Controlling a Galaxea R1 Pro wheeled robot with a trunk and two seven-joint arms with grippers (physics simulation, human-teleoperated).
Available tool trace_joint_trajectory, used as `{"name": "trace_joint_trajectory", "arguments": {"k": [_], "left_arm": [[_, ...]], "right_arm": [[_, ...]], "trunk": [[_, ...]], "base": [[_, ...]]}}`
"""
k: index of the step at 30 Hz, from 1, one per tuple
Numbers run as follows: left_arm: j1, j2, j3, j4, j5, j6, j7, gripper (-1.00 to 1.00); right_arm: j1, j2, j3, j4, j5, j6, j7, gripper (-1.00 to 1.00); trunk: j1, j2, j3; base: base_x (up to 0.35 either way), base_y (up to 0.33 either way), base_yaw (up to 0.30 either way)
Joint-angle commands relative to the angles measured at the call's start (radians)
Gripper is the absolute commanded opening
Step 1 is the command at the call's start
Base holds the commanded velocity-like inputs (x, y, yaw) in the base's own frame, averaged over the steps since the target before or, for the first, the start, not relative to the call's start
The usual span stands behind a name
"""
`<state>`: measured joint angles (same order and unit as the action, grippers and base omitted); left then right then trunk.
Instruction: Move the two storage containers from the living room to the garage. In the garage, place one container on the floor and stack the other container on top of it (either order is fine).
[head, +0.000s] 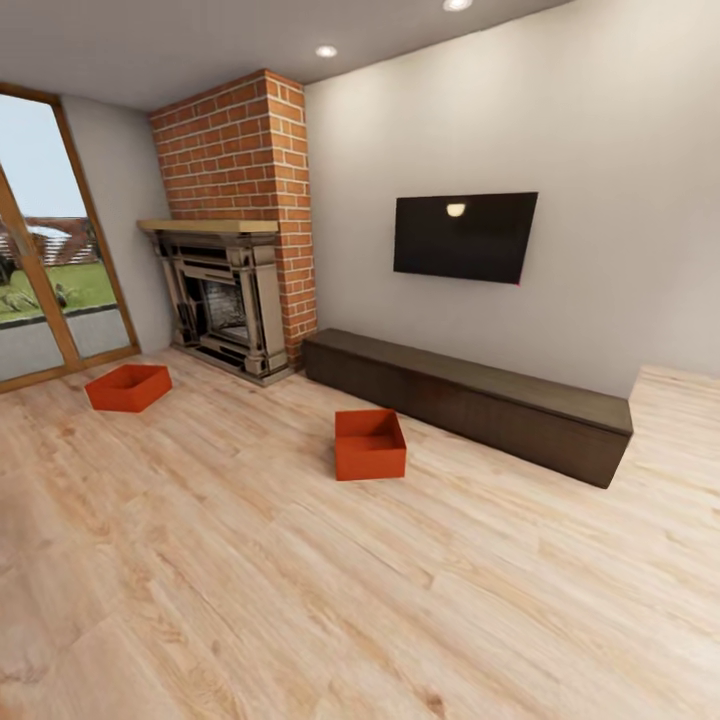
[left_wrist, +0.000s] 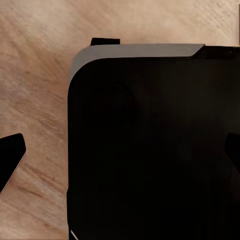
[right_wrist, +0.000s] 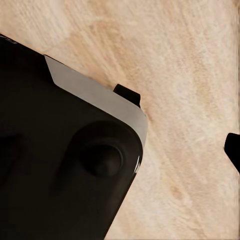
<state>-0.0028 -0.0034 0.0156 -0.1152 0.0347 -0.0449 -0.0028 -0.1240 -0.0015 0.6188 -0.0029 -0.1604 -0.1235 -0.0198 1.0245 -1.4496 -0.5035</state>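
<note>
Two red-orange open-topped storage containers rest on the living room's light wood plank floor (head: 300, 600). One container (head: 128, 388) lies at the left near the glass door, the other container (head: 370, 464) sits mid-room in front of the low cabinet. Both look empty and stand well apart. In the left wrist view my left gripper (left_wrist: 120, 155) hangs open over my black base (left_wrist: 150, 100), its fingertips (left_wrist: 11, 159) at the frame's edges. My right gripper (right_wrist: 120, 155) also looks open, with one fingertip (right_wrist: 233, 150) visible over the wood floor and nothing held.
A red brick chimney (head: 245, 150) with an ornate dark fireplace (head: 225, 300) fills the far corner. A long low dark-brown cabinet (head: 470, 400) runs along the wall under a TV (head: 465, 237). A glass door (head: 50, 270) stands at the left.
</note>
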Motion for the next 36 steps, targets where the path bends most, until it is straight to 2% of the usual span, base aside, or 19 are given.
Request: {"name": "trace_joint_trajectory", "arguments": {"k": [1, 14, 29, 36], "left_arm": [[0.0, 0.0, 0.001, 0.0, 0.004, -0.003, 0.0, 1.0], [0.0, -0.001, 0.001, 0.0, 0.004, -0.003, 0.0, 1.0], [0.0, -0.001, 0.001, 0.0, 0.004, -0.003, 0.0, 1.0], [0.0, -0.001, 0.001, 0.0, 0.004, -0.003, 0.0, 1.0]], "right_arm": [[-0.001, 0.0, 0.009, 0.0, -0.01, -0.002, -0.002, 1.0], [0.0, 0.0, 0.009, 0.0, -0.01, -0.002, -0.002, 1.0], [0.0, 0.003, 0.009, 0.0, -0.012, 0.0, -0.002, 1.0], [0.0, 0.002, 0.009, 0.0, -0.011, -0.001, -0.002, 1.0]], "trunk": [[0.001, 0.0, -0.001], [0.001, 0.0, -0.001], [0.001, 0.0, -0.001], [0.001, 0.0, -0.001]], "base": [[0.322, 0.0, 0.0], [0.322, 0.0, 0.0], [0.322, 0.0, -0.233], [0.322, 0.0, -0.051]]}}
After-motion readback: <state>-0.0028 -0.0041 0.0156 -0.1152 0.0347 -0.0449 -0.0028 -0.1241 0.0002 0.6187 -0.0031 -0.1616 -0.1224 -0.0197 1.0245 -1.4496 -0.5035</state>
